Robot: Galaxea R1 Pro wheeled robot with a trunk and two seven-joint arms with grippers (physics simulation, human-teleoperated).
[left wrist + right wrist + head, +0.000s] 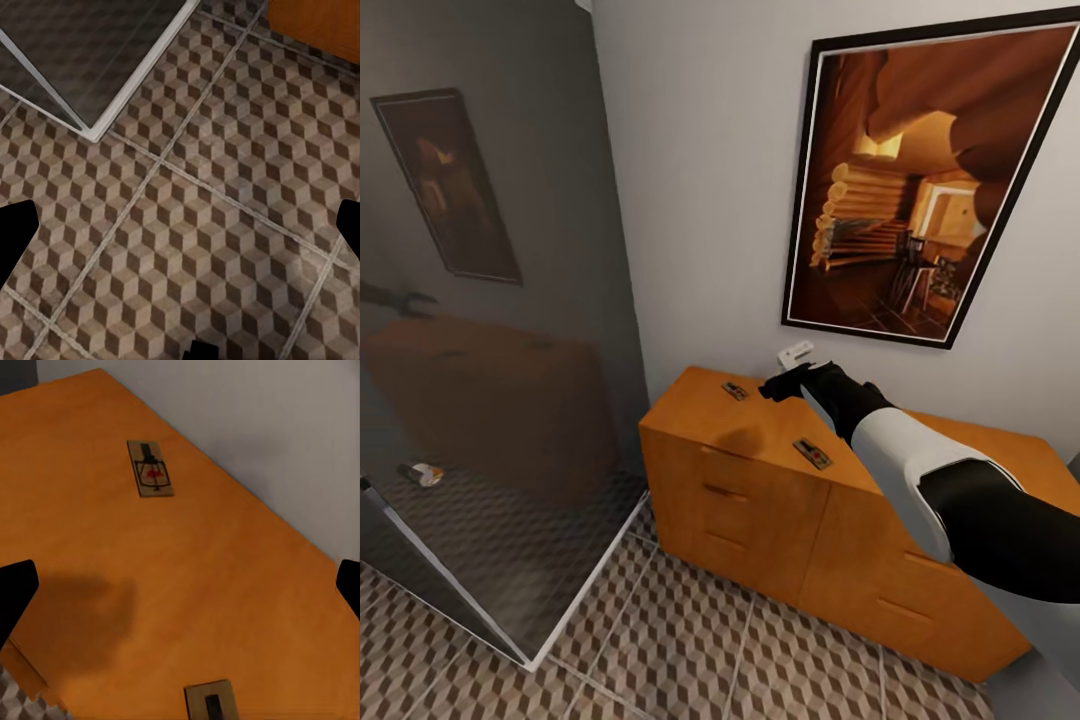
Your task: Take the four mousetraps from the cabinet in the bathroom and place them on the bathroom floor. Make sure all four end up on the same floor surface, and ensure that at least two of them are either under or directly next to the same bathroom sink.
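The near mousetrap [213, 702] is cut off by the right wrist picture's edge. The cabinet's [760, 520] right end is hidden behind the right arm [950, 490]. A small object [426, 474] behind the shower glass [490, 400] is too blurred to be identified.

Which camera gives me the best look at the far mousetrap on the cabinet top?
Right wrist view: the far mousetrap lies flat, wire and red mark clear. Head view shows it small beside the right gripper. Left wrist view faces floor tiles.

A home bathroom, simulated.
Cube-patterned floor tiles [690, 650], a glass shower screen [490, 330] on a white frame, a wooden cabinet [760, 500] against a plain wall, and a framed log-cabin picture [920, 170] above it.
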